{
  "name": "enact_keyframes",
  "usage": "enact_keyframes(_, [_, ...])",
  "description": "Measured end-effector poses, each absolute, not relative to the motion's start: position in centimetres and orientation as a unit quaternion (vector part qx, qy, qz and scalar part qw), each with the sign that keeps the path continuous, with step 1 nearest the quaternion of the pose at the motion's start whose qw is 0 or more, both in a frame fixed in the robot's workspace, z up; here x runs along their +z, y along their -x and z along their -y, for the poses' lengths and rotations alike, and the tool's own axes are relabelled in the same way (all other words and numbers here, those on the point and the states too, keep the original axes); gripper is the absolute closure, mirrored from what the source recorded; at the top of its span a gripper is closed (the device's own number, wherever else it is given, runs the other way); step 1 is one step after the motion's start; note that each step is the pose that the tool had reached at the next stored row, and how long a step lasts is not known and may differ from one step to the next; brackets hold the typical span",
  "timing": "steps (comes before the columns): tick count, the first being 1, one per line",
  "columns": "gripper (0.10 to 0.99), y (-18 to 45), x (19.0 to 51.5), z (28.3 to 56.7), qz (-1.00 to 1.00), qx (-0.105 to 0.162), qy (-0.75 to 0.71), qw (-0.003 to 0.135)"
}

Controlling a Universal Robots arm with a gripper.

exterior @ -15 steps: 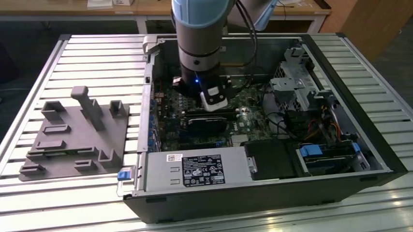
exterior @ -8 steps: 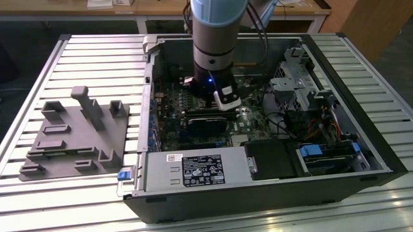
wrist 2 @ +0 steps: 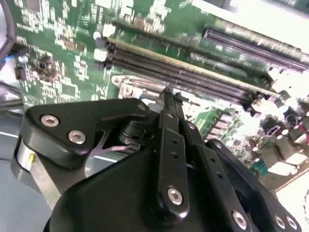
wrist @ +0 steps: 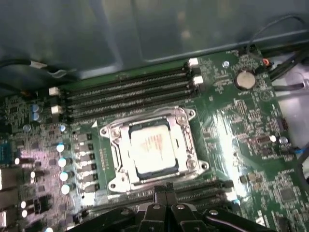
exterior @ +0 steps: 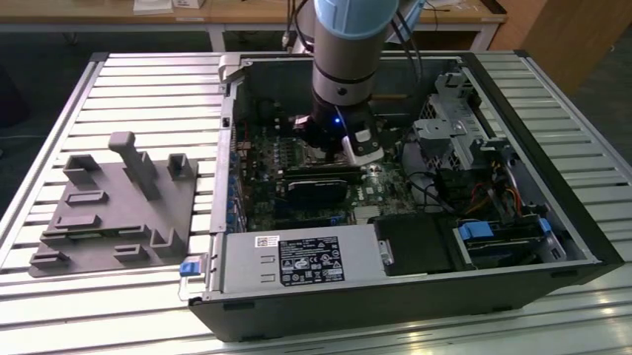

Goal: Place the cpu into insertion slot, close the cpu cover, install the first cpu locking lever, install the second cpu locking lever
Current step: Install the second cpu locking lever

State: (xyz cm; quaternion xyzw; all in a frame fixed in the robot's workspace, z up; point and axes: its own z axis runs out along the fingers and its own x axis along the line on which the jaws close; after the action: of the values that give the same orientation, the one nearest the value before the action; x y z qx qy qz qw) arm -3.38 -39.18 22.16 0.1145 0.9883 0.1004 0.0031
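- A white barcode sticker (exterior: 268,241) and a black printed label (exterior: 310,263) sit on the power supply (exterior: 296,262) at lower centre of the exterior view; their print is too small to read.
- The arm (exterior: 341,70) drops steeply into the open computer case (exterior: 395,296) on the slatted counter (exterior: 129,89).
- The fingers (wrist: 165,195) are pressed together, holding nothing, just beside the socket.
- The cpu (wrist: 151,147) lies in the insertion slot (wrist: 190,166), the cpu cover (wrist: 179,140) down around it.

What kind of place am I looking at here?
Likely a robotics lab or test workshop: an opened computer case lies on a slatted metal table, a grey fixture block sits beside it, and wooden workbenches stand behind.
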Motion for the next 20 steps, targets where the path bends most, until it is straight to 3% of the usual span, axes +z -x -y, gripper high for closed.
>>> enact_keyframes(20, [0.98, 3.4, 21.8, 35.6, -0.99, 0.09, -0.11, 0.004])
